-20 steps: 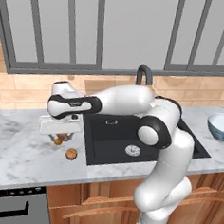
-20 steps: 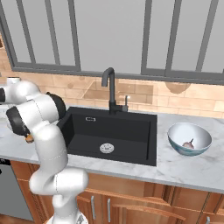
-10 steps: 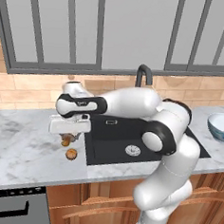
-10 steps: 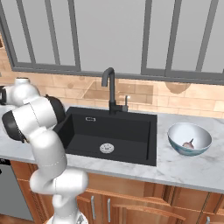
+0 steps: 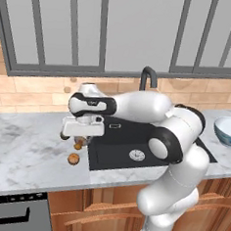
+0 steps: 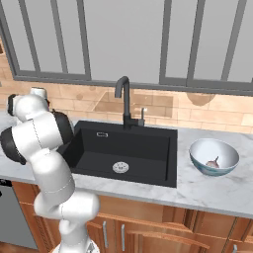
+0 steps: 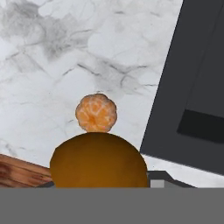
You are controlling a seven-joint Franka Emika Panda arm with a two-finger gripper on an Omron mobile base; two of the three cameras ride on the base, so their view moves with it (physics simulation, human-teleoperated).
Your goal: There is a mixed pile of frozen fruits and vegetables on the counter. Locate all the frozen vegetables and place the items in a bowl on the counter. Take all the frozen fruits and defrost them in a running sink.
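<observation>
Hand view: jaws clamped on a round dark orange-brown ball (image 7: 99,160), above white grey-veined marble counter (image 7: 52,65). Beyond it lies a small segmented orange ball (image 7: 96,113), beside the matte black rectangular sink (image 7: 197,83). No writing legible. Right base view: white, blue-tinted bowl (image 6: 213,157) right of the sink.

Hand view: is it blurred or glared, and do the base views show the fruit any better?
Hand view: sharp, no glare; the dark ball looms close at the bottom, the orange ball crisp beyond it. Left base view: flat, even light, the orange ball small but clear. Right base view: the arm blocks the fruit.
</observation>
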